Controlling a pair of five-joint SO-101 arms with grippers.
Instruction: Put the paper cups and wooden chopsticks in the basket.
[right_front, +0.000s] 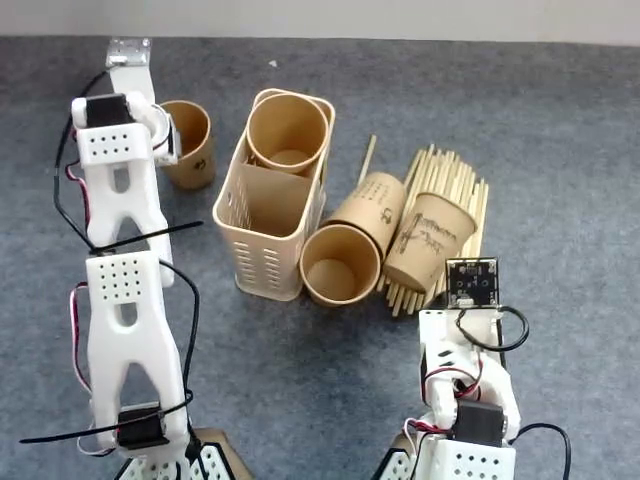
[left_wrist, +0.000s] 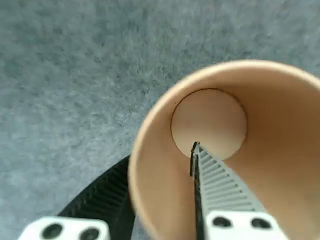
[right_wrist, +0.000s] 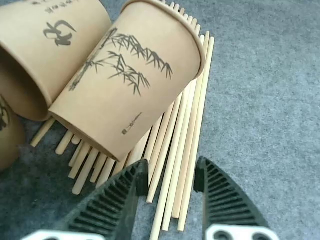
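A tan slotted basket (right_front: 262, 215) stands in the middle, with one paper cup (right_front: 288, 138) upright in its far compartment. Another paper cup (right_front: 190, 143) stands left of it on the carpet. My left gripper (left_wrist: 161, 156) is open astride that cup's wall (left_wrist: 150, 165), its toothed finger inside and its black finger outside. Right of the basket three cups (right_front: 340, 263) (right_front: 372, 205) (right_front: 430, 240) lie tipped, two on a bundle of wooden chopsticks (right_front: 455, 180). My right gripper (right_wrist: 171, 165) hangs open over the chopsticks' near ends (right_wrist: 175, 150), just short of the bamboo-printed cup (right_wrist: 130, 80).
Grey carpet (right_front: 560, 150) covers the table. One loose chopstick (right_front: 367, 158) lies between the basket and the bundle. The left arm's wrist camera sits at the far left edge. The left arm's links (right_front: 120, 300) run along the left side.
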